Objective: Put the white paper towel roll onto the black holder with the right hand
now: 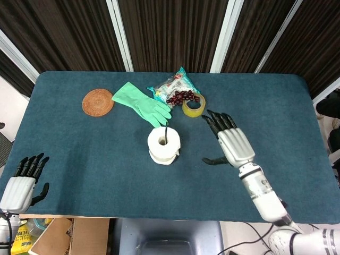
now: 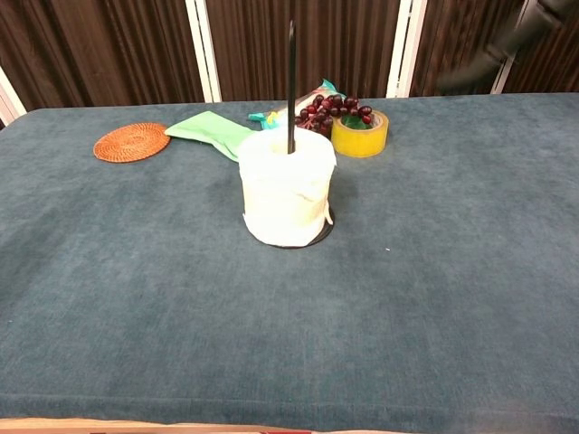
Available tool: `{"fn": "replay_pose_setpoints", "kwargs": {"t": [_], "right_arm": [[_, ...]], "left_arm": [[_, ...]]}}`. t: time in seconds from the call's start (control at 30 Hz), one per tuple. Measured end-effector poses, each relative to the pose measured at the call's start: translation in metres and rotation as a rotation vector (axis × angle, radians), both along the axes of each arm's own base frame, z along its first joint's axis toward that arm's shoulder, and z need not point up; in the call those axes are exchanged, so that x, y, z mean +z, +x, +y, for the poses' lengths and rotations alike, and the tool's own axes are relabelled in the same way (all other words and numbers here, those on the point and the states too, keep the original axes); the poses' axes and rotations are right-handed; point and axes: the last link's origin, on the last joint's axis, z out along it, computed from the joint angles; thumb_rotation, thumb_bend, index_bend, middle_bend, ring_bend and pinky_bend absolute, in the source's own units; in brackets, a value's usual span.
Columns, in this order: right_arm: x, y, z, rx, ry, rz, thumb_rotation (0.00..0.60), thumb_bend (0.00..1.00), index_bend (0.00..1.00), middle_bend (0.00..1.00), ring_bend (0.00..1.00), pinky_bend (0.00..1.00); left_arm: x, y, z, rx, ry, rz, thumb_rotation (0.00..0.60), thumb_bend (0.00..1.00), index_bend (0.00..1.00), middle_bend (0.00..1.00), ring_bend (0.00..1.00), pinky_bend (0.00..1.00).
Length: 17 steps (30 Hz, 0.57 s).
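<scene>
Sitting on one holder (image 2: 290, 81): one roll (image 2: 285, 186).

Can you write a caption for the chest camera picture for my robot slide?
White paper towel roll sits upright on the black holder, its rod poking through the core, near tape, grapes and a green glove.

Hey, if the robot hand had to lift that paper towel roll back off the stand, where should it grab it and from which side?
Probably around the curved side wall of the paper towel roll, coming from the right, where the open right robot hand is. The holder's rod pokes up through the core, blocking a top grasp, so lift straight up.
</scene>
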Motion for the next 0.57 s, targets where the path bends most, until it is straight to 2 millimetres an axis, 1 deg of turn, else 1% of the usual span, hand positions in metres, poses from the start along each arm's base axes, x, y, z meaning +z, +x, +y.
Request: {"fn": "replay_pose_setpoints", "kwargs": {"t": [0.07, 0.1, 0.17, 0.2, 0.3, 0.33, 0.4, 0.43, 0.57], "right_arm": [[-0.001, -0.026, 0.02, 0.0, -0.019, 0.052, 0.6, 0.12, 0.0, 0.0, 0.0, 0.0], [-0.001, -0.045, 0.036, -0.01, -0.036, 0.081, 0.6, 0.12, 0.0, 0.0, 0.0, 0.0], [0.0, -0.076, 0.06, -0.04, -0.071, 0.113, 0.6, 0.12, 0.0, 0.0, 0.0, 0.0], [0.0, -0.096, 0.076, -0.065, -0.095, 0.131, 0.6, 0.12, 0.0, 0.0, 0.0, 0.0], [-0.001, -0.14, 0.104, -0.119, -0.138, 0.18, 0.6, 0.12, 0.0, 0.0, 0.0, 0.0], [-0.001, -0.152, 0.111, -0.131, -0.141, 0.197, 0.6, 0.12, 0.0, 0.0, 0.0, 0.0], [-0.001, -0.17, 0.122, -0.143, -0.137, 0.22, 0.6, 0.12, 0.0, 0.0, 0.0, 0.0], [-0.001, -0.174, 0.125, -0.147, -0.133, 0.212, 0.6, 0.12, 0.0, 0.0, 0.0, 0.0], [-0.004, -0.176, 0.136, -0.156, -0.124, 0.145, 0.6, 0.12, 0.0, 0.0, 0.0, 0.0]], "left_arm": [[0.0, 0.0, 0.0, 0.0, 0.0, 0.0, 0.6, 0.5, 0.0, 0.0, 0.0, 0.05], [0.0, 0.0, 0.0, 0.0, 0.0, 0.0, 0.6, 0.5, 0.0, 0.0, 0.0, 0.05], [0.0, 0.0, 0.0, 0.0, 0.0, 0.0, 0.6, 0.5, 0.0, 0.0, 0.0, 0.05], [0.0, 0.0, 0.0, 0.0, 0.0, 0.0, 0.6, 0.5, 0.0, 0.0, 0.0, 0.05], [0.0, 0.0, 0.0, 0.0, 0.0, 0.0, 0.6, 0.5, 0.0, 0.0, 0.0, 0.05], [0.0, 0.0, 0.0, 0.0, 0.0, 0.0, 0.6, 0.5, 0.0, 0.0, 0.0, 0.05], [0.0, 0.0, 0.0, 0.0, 0.0, 0.0, 0.6, 0.5, 0.0, 0.0, 0.0, 0.05], [0.0, 0.0, 0.0, 0.0, 0.0, 0.0, 0.6, 0.5, 0.0, 0.0, 0.0, 0.05], [0.0, 0.0, 0.0, 0.0, 0.0, 0.0, 0.6, 0.5, 0.0, 0.0, 0.0, 0.05]]}}
